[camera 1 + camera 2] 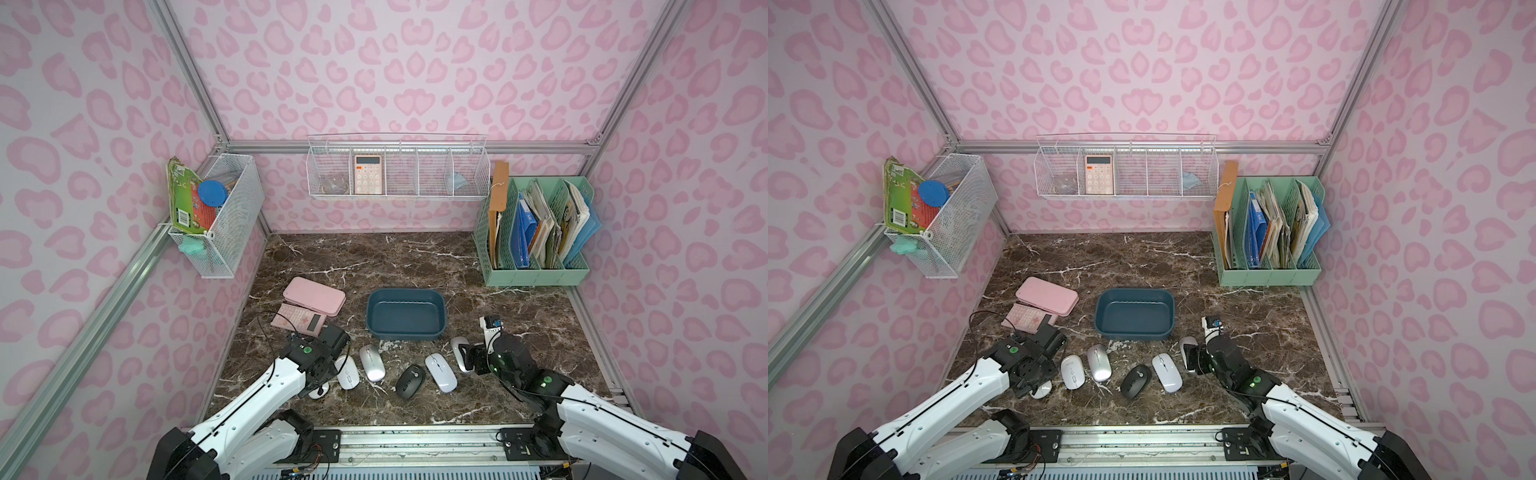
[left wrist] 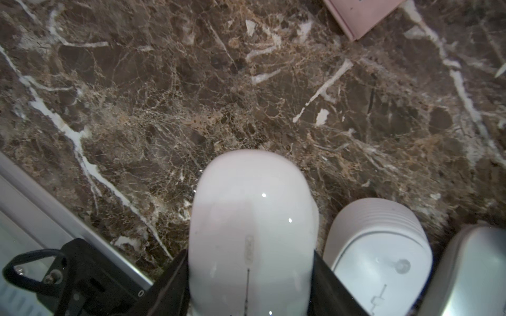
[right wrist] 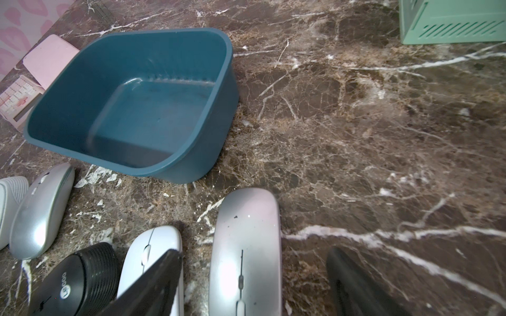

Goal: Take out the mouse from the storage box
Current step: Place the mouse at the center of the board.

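Your left gripper pinches the glossy white mouse; it may slip; your right gripper, spread wide, may clip the silver mouse.

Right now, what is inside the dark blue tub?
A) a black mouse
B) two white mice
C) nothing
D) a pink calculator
C: the storage box shows only its bare floor; the black mouse lies outside it on the table.
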{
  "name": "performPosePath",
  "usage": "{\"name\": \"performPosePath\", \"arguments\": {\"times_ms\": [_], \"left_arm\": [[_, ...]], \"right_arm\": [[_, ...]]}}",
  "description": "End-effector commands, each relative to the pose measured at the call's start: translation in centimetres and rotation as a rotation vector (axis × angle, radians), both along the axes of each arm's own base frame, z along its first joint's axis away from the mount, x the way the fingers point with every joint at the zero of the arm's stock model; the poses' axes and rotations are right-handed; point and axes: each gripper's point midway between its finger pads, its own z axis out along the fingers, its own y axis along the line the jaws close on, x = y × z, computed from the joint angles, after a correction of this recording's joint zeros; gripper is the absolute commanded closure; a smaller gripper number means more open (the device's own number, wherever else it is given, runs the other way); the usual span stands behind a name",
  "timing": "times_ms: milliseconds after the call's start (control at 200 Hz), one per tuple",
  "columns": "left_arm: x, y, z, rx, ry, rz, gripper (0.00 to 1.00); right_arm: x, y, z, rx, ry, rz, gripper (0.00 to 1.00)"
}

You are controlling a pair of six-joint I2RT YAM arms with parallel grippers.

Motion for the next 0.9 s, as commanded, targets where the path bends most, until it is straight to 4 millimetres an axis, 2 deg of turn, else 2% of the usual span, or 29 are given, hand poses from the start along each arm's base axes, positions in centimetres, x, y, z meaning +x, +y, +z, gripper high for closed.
{"name": "performPosePath", "arguments": {"times_ms": [0,245,395,545,680,735,895], "left_arm": [[0.8,-0.8,-1.0,-0.037,0.002,0.021,0.46],[2.3,-3.3,-3.2,-0.096,0.079,-0.019,0.46],[4.2,-5.5,-3.6,-0.064,0.100,-0.103,0.46],[6.0,-9.0,-3.7,-0.081,0.085,-0.188,0.45],[6.5,-10.1,-4.3,-0.071,0.107,-0.208,0.42],[6.5,-10.4,-4.3,-0.081,0.106,-0.212,0.38],[6.4,-9.5,-3.3,-0.052,0.074,-0.208,0.12]], "right_arm": [[0.2,0.2,0.7,0.015,-0.020,0.001,0.14],[0.3,0.2,0.8,0.018,-0.024,-0.003,0.14],[0.3,0.2,0.7,0.017,-0.021,0.000,0.14],[0.3,0.1,0.7,0.015,-0.021,-0.003,0.14],[0.3,0.1,0.7,0.016,-0.023,-0.007,0.14],[0.3,0.1,0.7,0.016,-0.020,-0.005,0.14],[0.3,0.1,0.7,0.015,-0.019,-0.007,0.14]]}}
